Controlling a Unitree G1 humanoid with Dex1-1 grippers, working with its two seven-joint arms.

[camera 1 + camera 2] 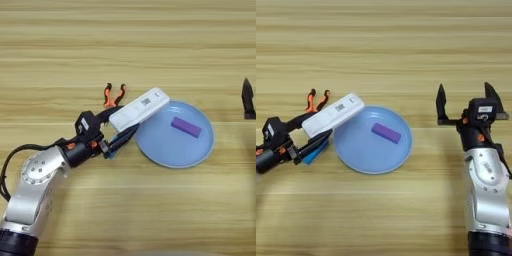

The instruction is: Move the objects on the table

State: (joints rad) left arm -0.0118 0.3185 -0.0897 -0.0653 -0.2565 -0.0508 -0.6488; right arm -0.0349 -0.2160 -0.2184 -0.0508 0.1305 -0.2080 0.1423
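1. A light blue round plate [363, 161] lies flat near the middle of the scene, with its shallow rim facing up.
2. A pair of orange-handled pliers [113, 95] lies just behind the left side of the plate. The two orange handle ends point away toward the far side and stand a little apart from each other. The lower part of the pliers is hidden, so I cannot tell how the head lies.
3. A bright blue block [316, 152] lies just beside the left rim of the plate. Only a small part of it shows.
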